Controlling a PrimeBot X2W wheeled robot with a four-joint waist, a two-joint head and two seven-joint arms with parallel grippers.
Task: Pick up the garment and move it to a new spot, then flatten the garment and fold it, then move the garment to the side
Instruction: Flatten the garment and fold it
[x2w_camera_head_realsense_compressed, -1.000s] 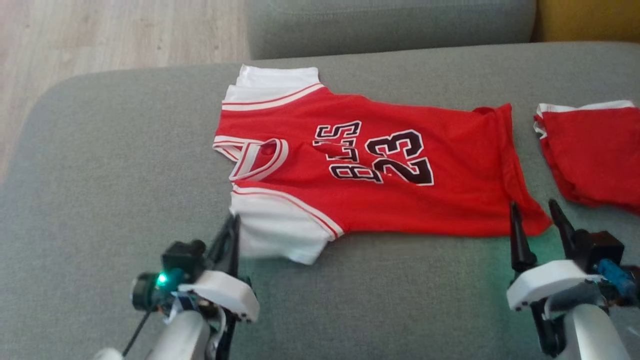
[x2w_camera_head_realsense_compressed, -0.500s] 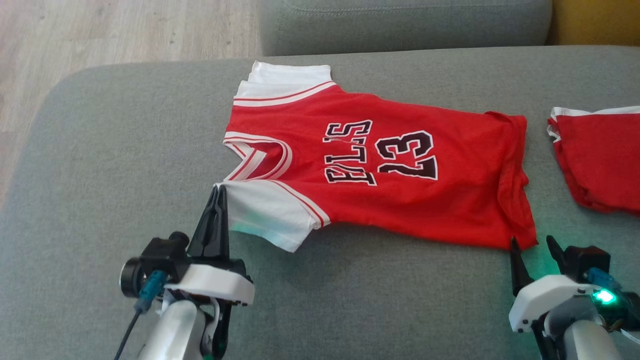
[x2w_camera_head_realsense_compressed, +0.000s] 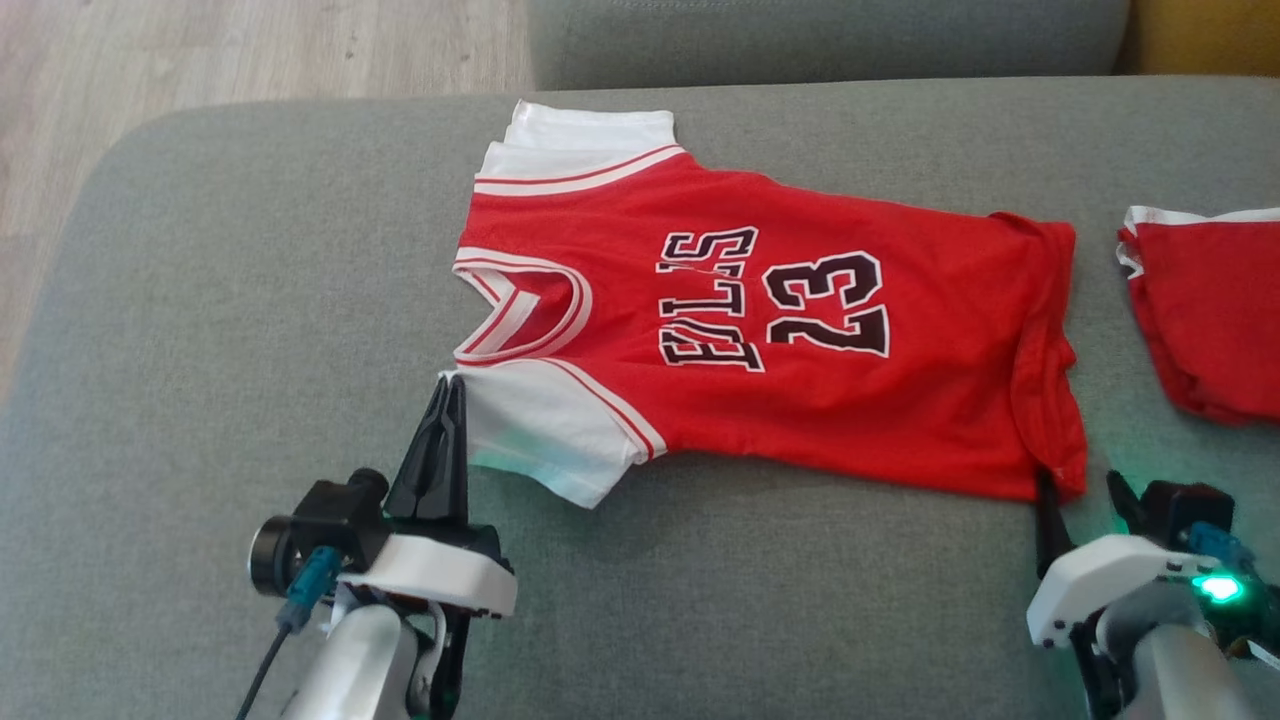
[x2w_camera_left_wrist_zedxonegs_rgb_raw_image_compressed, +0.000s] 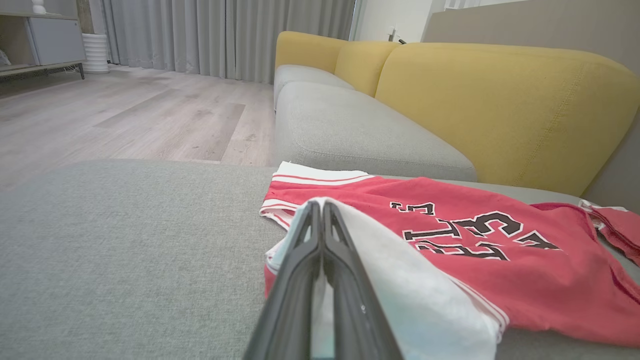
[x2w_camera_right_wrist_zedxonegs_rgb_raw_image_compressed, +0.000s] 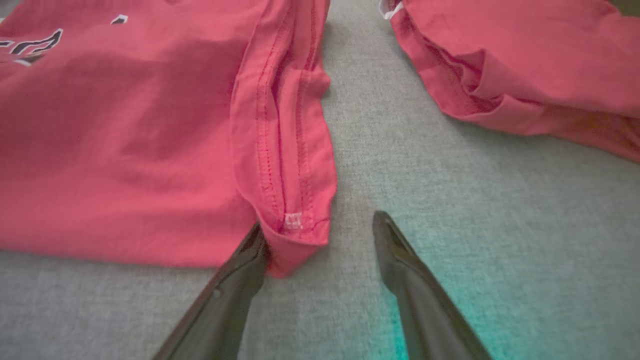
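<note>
The garment (x2w_camera_head_realsense_compressed: 900, 400) is a red jersey with white sleeves and the number 23, spread across the grey sofa cushion (x2w_camera_head_realsense_compressed: 200, 350). My left gripper (x2w_camera_head_realsense_compressed: 450, 385) is shut on the top edge of the near white sleeve (x2w_camera_head_realsense_compressed: 540, 425). In the left wrist view, white cloth lies pinched at the closed fingertips of the left gripper (x2w_camera_left_wrist_zedxonegs_rgb_raw_image_compressed: 320, 205), with the jersey (x2w_camera_left_wrist_zedxonegs_rgb_raw_image_compressed: 525, 280) stretching away to the right. My right gripper (x2w_camera_head_realsense_compressed: 1080, 480) is open at the jersey's near hem corner. In the right wrist view, that gripper (x2w_camera_right_wrist_zedxonegs_rgb_raw_image_compressed: 319, 223) has its left finger touching the hem corner (x2w_camera_right_wrist_zedxonegs_rgb_raw_image_compressed: 295, 235).
A second red garment (x2w_camera_head_realsense_compressed: 1215, 310) lies bunched at the right, a hand's width from the jersey's hem (x2w_camera_right_wrist_zedxonegs_rgb_raw_image_compressed: 525, 60). The cushion's rounded edge drops to wood floor (x2w_camera_head_realsense_compressed: 200, 60) at the left. Another grey seat (x2w_camera_head_realsense_compressed: 820, 40) and a yellow backrest (x2w_camera_left_wrist_zedxonegs_rgb_raw_image_compressed: 500, 100) stand behind.
The camera has shifted slightly. My left gripper has risen a little, holding the near sleeve. The right gripper stays open by the hem corner.
</note>
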